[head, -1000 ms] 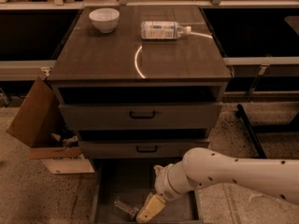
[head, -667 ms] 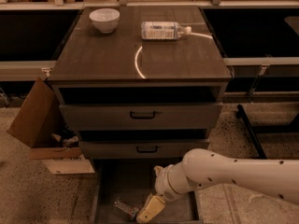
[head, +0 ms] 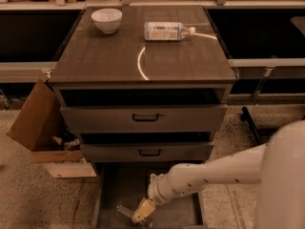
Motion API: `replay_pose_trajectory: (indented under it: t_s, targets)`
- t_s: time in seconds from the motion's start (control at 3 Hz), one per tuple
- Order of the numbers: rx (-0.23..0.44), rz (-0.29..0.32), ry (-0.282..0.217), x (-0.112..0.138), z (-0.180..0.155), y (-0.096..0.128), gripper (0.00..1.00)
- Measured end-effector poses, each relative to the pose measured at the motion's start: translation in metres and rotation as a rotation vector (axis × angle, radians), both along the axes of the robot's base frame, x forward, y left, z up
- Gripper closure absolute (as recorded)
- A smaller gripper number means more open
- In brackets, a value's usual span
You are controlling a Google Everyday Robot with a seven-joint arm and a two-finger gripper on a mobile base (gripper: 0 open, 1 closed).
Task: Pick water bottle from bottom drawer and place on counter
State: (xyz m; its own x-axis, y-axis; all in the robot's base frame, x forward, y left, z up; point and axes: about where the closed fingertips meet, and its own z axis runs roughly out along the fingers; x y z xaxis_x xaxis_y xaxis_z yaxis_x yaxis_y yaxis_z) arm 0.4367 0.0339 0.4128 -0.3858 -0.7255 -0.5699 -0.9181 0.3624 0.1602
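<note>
Your white arm's tan-tipped gripper (head: 143, 212) sits low in the wide, deep, dark grey-brown bottom drawer (head: 112, 189), right over the small clear crinkled plastic water bottle (head: 124, 209) lying on its floor. You cannot tell its state. The glossy dark brown wood-grain counter (head: 95, 56) lies farther back.

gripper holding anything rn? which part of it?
Cannot tell. The gripper is down in the bottom drawer, right over the water bottle, but whether it has a hold does not show.
</note>
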Motion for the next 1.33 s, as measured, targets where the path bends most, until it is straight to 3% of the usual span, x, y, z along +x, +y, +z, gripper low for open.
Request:
replay_pose_trajectory:
  t_s: [0.67,1.0,1.33]
  targets:
    - [0.013,-0.058,0.023,0.038,-0.113,0.044,0.00]
    - [0.013,-0.058,0.024,0.038,-0.114,0.044,0.00]
    - [-0.001,-0.076,0.008,0.046,-0.145,0.057,0.00]
